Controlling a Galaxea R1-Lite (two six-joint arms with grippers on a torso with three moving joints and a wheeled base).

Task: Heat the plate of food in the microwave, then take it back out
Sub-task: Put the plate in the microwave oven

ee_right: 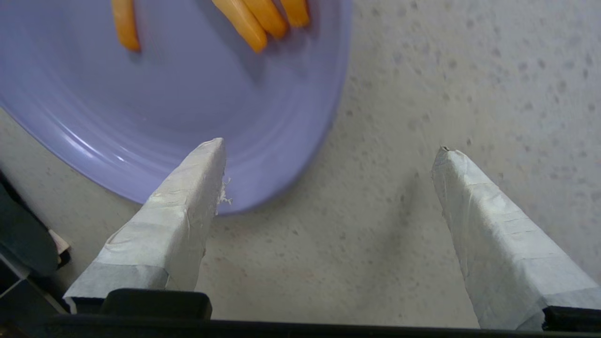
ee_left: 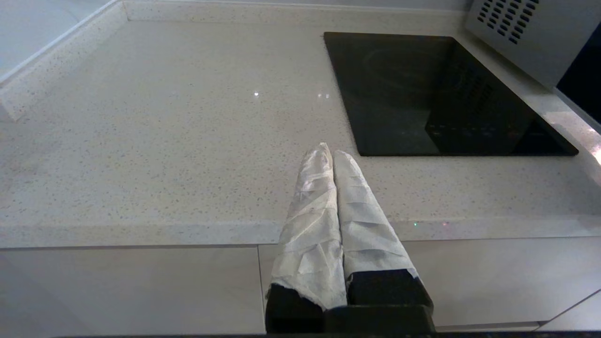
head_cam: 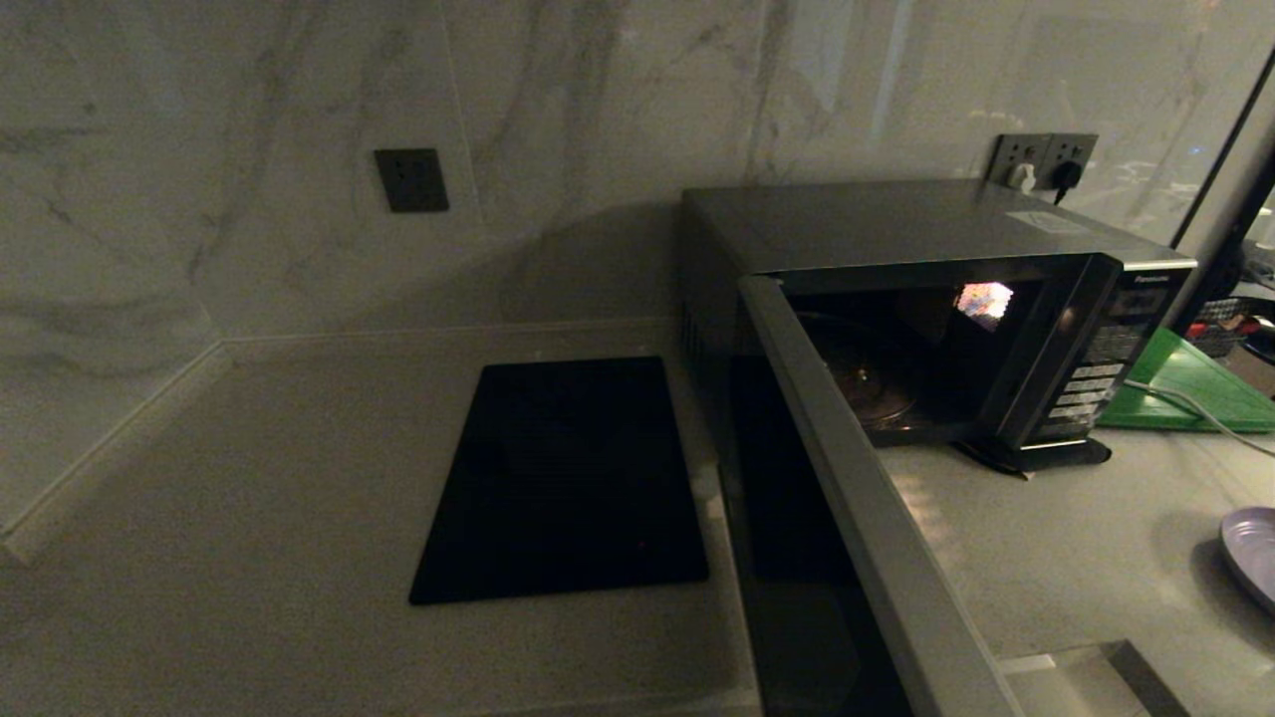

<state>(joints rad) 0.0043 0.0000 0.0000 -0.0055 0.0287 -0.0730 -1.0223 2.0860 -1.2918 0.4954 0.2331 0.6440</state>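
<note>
The right gripper [ee_right: 328, 150] hangs low over the pale speckled countertop [ee_right: 399, 94], its tape-wrapped fingers [ee_right: 183, 202] spread wide and gripping nothing; one finger reaches over the rim of the plate of food [ee_right: 188, 103], the other stands over bare counter. The lavender plate rests flat on the counter and carries several orange sticks [ee_right: 244, 21] on its far side. In the head view only an edge of that plate [head_cam: 1253, 553] shows, at the right border, well apart from the microwave [head_cam: 896, 229]. The microwave door [head_cam: 857, 508] stands swung open toward the camera, the cavity lit, with the glass turntable [head_cam: 877, 383] inside. The left gripper [ee_left: 331, 152] is parked by the counter's front edge, its fingers pressed together and holding nothing, near the black cooktop [ee_left: 422, 94]. A green board [head_cam: 1185, 393] lies beyond the microwave's right side.
</note>
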